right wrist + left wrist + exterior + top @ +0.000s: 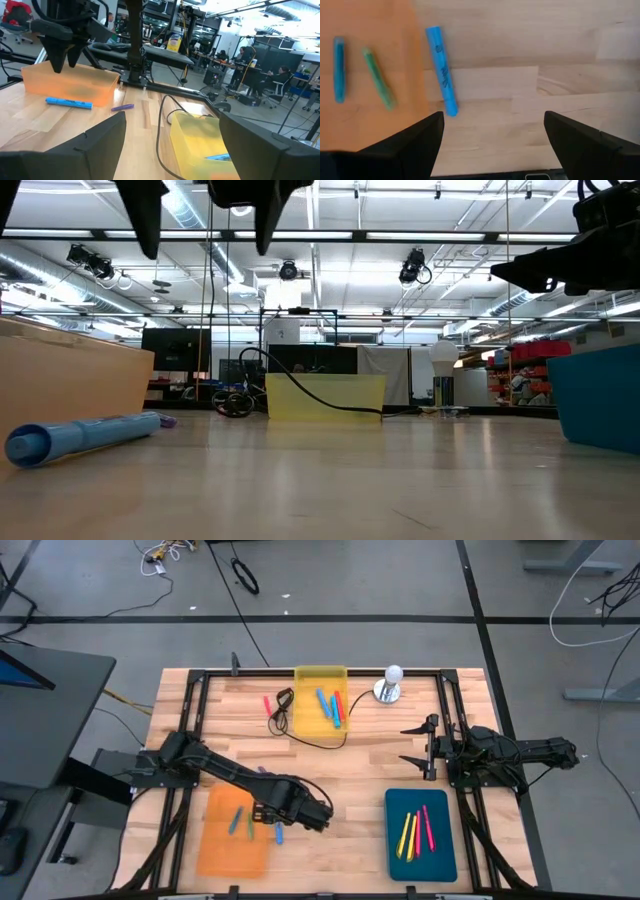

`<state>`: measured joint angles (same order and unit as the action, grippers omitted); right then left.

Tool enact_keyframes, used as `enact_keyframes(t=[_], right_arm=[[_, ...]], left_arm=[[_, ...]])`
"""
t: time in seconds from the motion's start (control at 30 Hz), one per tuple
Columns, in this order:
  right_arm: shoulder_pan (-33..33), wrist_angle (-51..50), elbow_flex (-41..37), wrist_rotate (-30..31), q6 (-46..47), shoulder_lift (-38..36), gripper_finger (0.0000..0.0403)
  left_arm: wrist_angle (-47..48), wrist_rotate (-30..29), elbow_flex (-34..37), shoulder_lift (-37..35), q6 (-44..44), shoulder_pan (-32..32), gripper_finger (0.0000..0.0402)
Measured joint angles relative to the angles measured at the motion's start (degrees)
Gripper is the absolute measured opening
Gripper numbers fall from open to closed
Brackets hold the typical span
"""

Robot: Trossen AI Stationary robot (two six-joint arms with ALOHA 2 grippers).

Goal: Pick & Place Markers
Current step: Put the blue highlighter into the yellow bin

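A: The left gripper (322,817) hangs low and centre in the high view, fingers spread wide, nothing between them.

B: And right below it, a blue marker (279,832) lies on bare wood, just beside the orange tray (215,850).

A: The tray already holds a blue marker and a green marker (379,78).

B: Over at centre right, the right gripper (418,746) waits, also splayed open. The teal tray (440,860) at lower right holds yellow and pink markers.

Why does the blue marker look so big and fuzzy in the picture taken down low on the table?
Low view: the blue marker lies nearest the lens, so it looms large and soft. Left wrist view: the same marker is sharper, while the left gripper fingers blur at the edges.
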<state>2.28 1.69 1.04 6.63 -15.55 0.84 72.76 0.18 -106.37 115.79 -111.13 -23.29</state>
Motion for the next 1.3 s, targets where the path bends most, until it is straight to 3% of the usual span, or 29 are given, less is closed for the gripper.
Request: enact_keyframes(t=[0.6,1.3], right_arm=[[0.00,0.02,0.00,0.00,0.02,-0.02,0.0323],[0.00,0.00,0.00,-0.02,0.02,-0.02,0.0323]], left_arm=[[-11.92,5.78,16.76,-6.21,-3.90,-0.56,0.0351],[-12.00,7.22,17.56,-5.93,-1.94,0.95,0.0351]])
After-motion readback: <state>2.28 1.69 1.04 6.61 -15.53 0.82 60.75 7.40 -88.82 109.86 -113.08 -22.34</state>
